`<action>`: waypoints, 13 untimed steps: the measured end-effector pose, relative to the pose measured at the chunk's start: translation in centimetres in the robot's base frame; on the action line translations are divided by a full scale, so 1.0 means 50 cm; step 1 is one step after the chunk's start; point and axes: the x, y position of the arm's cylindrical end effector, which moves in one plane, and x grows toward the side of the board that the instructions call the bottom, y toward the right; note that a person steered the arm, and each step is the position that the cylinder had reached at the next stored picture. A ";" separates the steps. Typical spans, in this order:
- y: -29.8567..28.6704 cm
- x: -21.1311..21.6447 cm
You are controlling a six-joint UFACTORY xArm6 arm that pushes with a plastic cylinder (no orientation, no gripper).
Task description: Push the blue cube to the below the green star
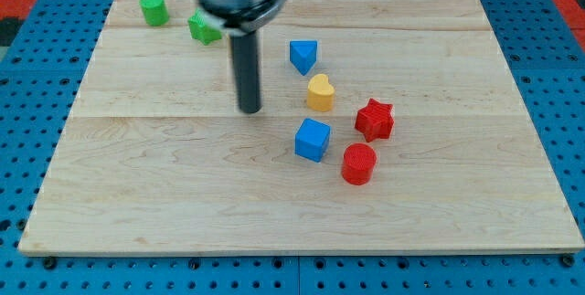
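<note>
While the approach is not finished, nothing is touching: green cylinder (153, 8) sits top-left on the bench (137, 194), green star (203, 28) just right of it, half hidden by the arm. My tip (249, 110) is below the star, well left of the blue cube (312, 140). No fingers on this rig, just the rod. Cube sits mid-board, beside yellow heart (320, 93) and red cylinder (358, 163). Next, I judge: circle to the cube's right side, shove it left and up.
</note>
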 end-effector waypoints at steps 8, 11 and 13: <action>0.029 -0.045; -0.190 -0.151; -0.113 -0.066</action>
